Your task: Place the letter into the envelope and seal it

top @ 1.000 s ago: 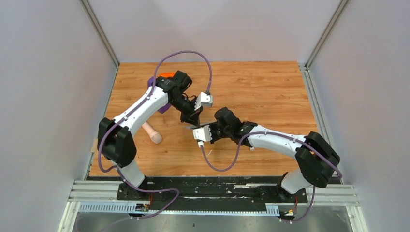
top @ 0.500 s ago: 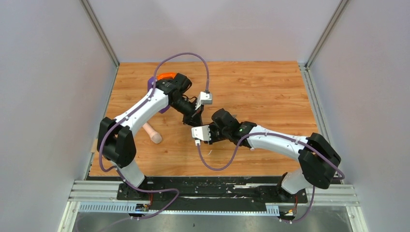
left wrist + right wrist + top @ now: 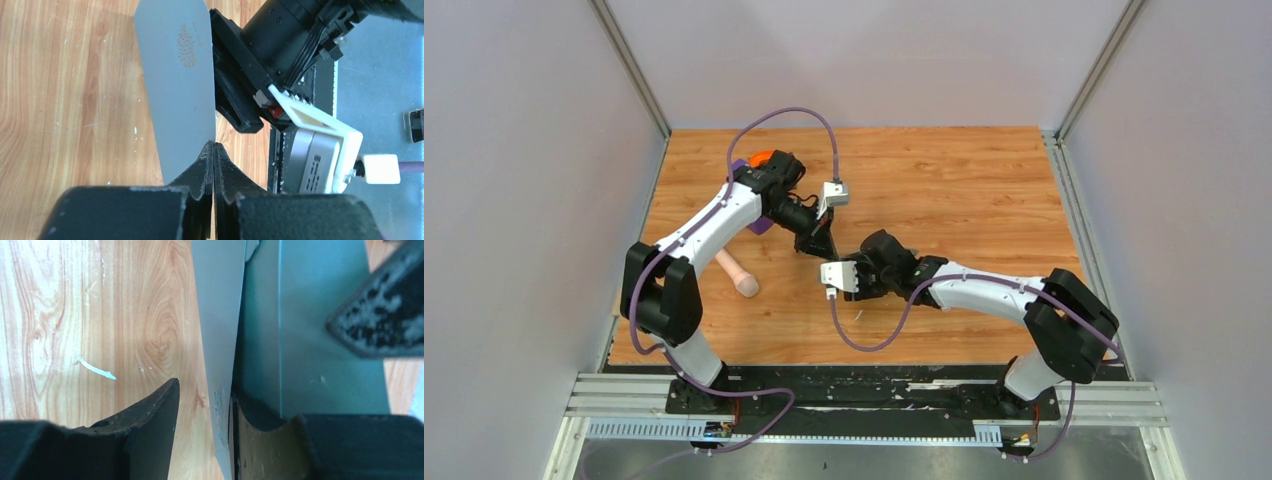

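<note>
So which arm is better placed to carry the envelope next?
Left, probably: the left end effector is clamped shut on the envelope, while the right end effector stands open around its edge without gripping it.

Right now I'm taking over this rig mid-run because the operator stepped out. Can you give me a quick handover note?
The left gripper is shut on the envelope, holding it up in the air.
The right gripper is open, its jaws either side of the envelope's edge, not clamping.
The letter shows in no view; whether it is inside cannot be told.
Done: envelope lifted between the arms.
Left: confirm the letter is in, close the flap, seal.
</note>
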Controlling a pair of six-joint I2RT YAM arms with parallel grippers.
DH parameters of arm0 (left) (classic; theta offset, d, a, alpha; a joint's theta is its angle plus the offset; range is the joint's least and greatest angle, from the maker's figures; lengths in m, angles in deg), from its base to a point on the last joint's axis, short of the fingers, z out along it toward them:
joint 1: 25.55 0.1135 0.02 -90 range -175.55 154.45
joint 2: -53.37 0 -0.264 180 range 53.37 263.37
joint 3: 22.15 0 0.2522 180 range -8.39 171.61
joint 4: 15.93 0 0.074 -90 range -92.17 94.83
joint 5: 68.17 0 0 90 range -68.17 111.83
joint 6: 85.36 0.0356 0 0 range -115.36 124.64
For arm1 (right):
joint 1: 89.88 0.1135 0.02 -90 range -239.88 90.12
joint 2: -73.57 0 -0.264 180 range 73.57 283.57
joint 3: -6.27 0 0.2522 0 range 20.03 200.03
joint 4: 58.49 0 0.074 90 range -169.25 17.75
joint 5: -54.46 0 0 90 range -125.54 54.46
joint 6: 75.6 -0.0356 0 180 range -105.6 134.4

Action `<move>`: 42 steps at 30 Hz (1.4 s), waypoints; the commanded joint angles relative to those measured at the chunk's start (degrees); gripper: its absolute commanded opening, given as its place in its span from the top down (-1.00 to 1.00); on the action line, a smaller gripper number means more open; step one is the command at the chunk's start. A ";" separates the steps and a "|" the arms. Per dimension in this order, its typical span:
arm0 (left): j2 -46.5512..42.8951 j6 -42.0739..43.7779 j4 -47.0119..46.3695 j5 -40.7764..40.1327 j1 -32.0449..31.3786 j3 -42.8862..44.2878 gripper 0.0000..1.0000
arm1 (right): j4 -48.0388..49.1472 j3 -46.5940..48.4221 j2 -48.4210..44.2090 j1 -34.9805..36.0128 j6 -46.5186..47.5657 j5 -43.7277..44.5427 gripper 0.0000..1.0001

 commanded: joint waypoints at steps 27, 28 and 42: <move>3.22 -0.51 -5.56 -6.75 2.46 -2.40 1.00 | 4.74 1.56 -18.92 -8.86 -30.16 -15.14 -0.60; 3.44 -0.37 -5.03 -5.61 2.58 -1.81 1.00 | 4.75 1.42 -19.73 -10.30 -32.71 -15.45 -0.62; 0.40 2.87 -0.30 -4.45 2.54 -0.36 1.00 | 3.16 -1.97 -17.05 -25.07 -35.47 -23.33 -0.69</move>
